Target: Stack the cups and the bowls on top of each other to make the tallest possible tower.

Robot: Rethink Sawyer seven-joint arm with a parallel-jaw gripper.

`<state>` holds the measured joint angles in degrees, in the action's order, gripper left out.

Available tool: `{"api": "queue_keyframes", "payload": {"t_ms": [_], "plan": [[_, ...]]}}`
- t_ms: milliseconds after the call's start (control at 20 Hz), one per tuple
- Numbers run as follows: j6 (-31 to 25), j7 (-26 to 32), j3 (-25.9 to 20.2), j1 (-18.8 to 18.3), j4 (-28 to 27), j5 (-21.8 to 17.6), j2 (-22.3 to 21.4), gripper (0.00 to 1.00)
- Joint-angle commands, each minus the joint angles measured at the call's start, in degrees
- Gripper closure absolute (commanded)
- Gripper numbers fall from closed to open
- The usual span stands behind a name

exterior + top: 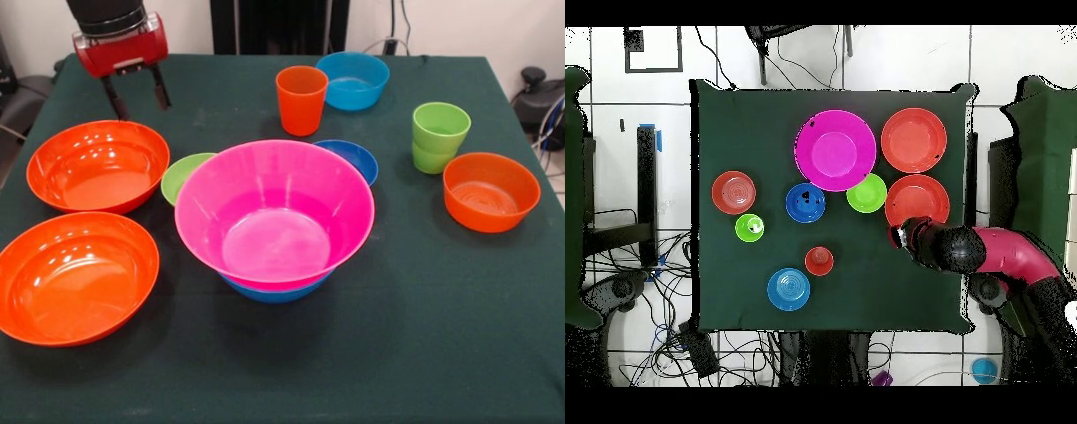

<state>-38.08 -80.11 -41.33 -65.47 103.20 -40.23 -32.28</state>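
Note:
The tower is a large pink bowl nested in a large blue bowl at the table's middle, with the pink bowl also in the overhead view. Two large orange bowls lie separately on the left. My gripper hangs open and empty just behind the farther orange bowl. A small lime green bowl and a dark blue bowl flank the tower. An orange cup, a light blue bowl, two nested lime green cups and a small orange bowl stand apart.
A dark green cloth covers the table, with bare cloth along the near edge. My arm reaches in over the table's right edge in the overhead view. Cables lie on the floor around the table.

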Motion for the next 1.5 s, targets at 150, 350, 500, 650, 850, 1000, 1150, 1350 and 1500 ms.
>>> {"api": "queue_keyframes", "payload": {"t_ms": [150, 350, 500, 650, 850, 1000, 1150, 1350, 1500], "plan": [[-3.5, 7.1, -2.1, 3.0, 4.3, -0.4, -1.0, 0.0], [-2.7, 6.4, -1.7, 3.1, 4.1, -0.8, -0.4, 0.0], [-1.3, 5.3, -1.6, 3.3, 5.1, -1.4, 0.0, 0.0], [0.0, 3.5, -1.2, 3.9, 5.9, -1.5, 0.4, 0.0], [2.3, 2.6, -0.7, 4.7, 5.3, -2.7, 2.3, 0.0], [3.7, 3.2, -0.2, 5.0, 4.2, -4.5, 3.2, 0.0], [5.0, 4.2, 0.5, 5.4, 2.9, -6.8, 3.6, 0.0], [7.1, 4.2, 2.7, 5.8, -1.0, -10.3, 5.7, 0.0], [7.1, 8.0, 2.0, 4.7, -4.4, -12.3, 8.5, 0.0]]}}
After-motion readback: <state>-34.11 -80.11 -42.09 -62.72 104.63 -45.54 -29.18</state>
